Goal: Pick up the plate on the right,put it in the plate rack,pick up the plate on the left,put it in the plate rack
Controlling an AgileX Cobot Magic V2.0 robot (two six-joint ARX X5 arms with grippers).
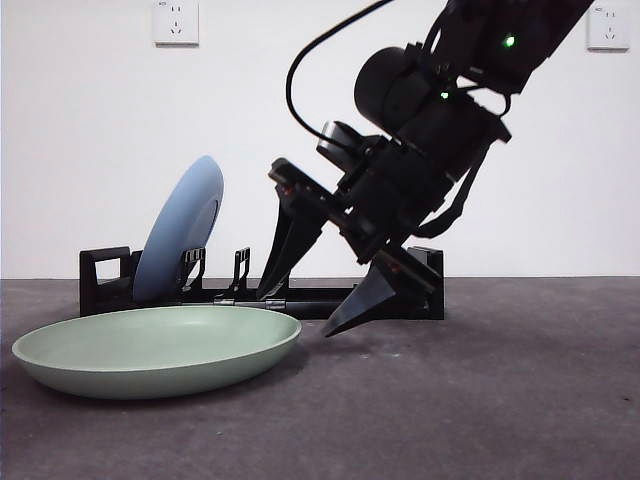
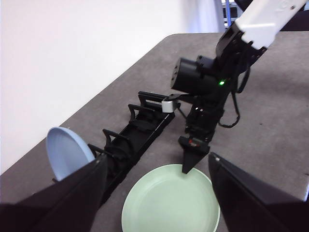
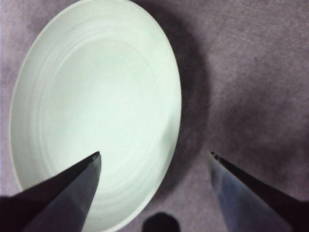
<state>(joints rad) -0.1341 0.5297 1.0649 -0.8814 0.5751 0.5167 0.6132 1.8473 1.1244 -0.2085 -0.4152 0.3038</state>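
A pale green plate (image 1: 150, 345) (image 2: 169, 203) (image 3: 96, 106) lies flat on the grey table, in front of the plate rack (image 1: 105, 275) (image 2: 140, 130). A light blue plate (image 1: 185, 225) (image 2: 65, 152) stands tilted in a slot near the rack's left end. My right gripper (image 1: 295, 315) (image 2: 190, 159) (image 3: 154, 154) is open and low at the green plate's right rim, with one jaw over the plate and the other over bare table. The left gripper (image 2: 158, 155) hangs open, high above the table, holding nothing.
The black rack stands close to a white wall with two sockets (image 1: 176, 22). The right arm's body leans over the rack's right end. In the left wrist view the table's edge (image 2: 304, 186) runs beyond the right arm.
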